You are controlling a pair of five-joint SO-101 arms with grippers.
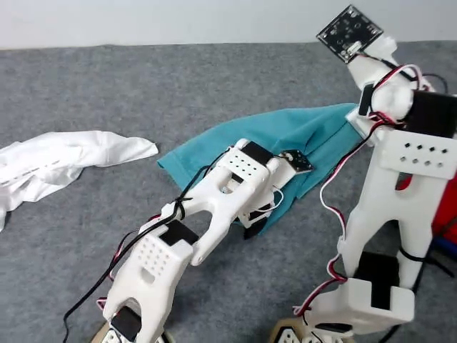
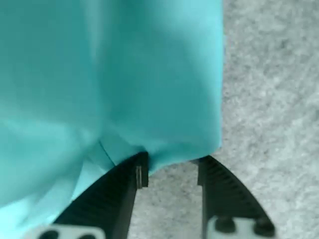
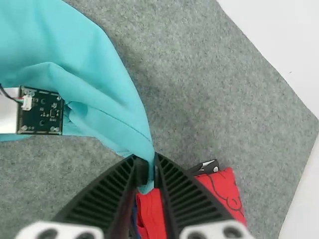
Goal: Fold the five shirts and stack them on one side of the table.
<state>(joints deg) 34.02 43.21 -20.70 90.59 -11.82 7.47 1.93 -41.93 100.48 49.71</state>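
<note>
left hand [image 2: 173, 163] spread at teal shirt [image 1: 300, 132] hem | right hand [image 3: 145, 163] pinching its corner | red shirt [image 3: 224, 194] nearby

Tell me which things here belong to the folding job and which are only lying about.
For the job: teal shirt, pinched in the right hand; white shirt; red shirt; open left hand at the teal shirt's edge.
Just lying there: grey mat.
</note>
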